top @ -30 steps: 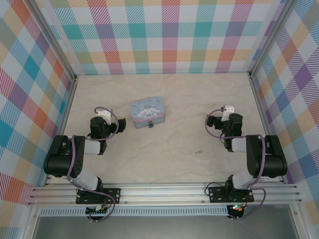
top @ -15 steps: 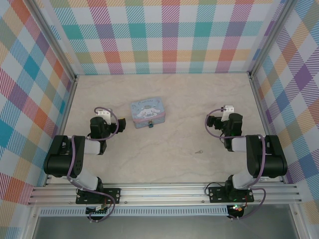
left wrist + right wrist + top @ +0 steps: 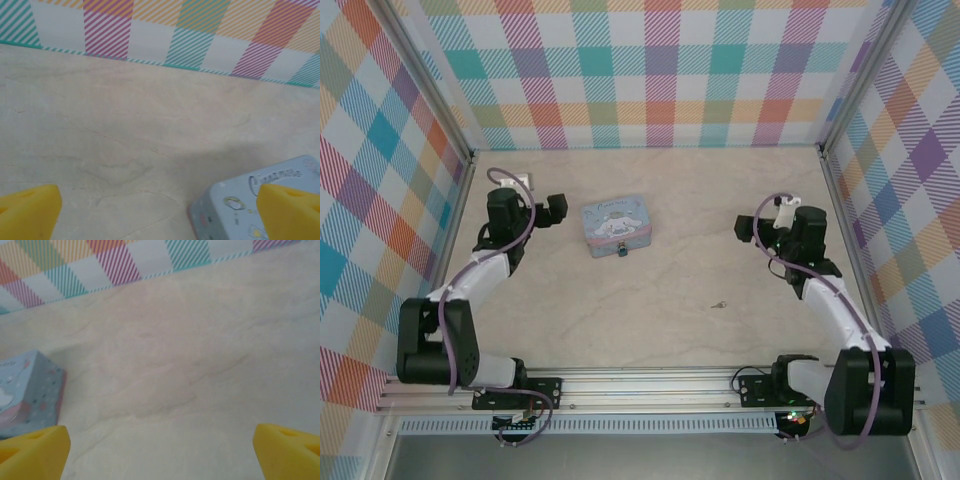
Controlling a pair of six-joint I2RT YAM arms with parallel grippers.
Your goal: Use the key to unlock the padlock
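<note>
You had both grippers spread wide: the left gripper [image 3: 552, 207] and the right gripper [image 3: 745, 228] each showed their yellow fingertips [image 3: 292, 210] far apart in the wrist views, with nothing between them.

The landmark was the pale blue cartoon tin [image 3: 616, 224]. The padlock [image 3: 622, 253] sat touching the tin's near edge, at about its middle. The key [image 3: 719, 303] lay flat on the table, nearer to you than the tin and off to its right, well apart from tin and padlock. Its long axis ran roughly left to right; which end carried the head was too small to tell.

The right gripper stood to the right of the tin and was the nearer one to the key, which lay on its near side. The left gripper stood just left of the tin, nearer to the padlock.

The marbled tabletop [image 3: 670, 330] was smooth and hard, so in my judgement so thin a key would be awkward to lift. Open table surrounded the key, and the plaid walls [image 3: 660, 70] were well clear of it.
</note>
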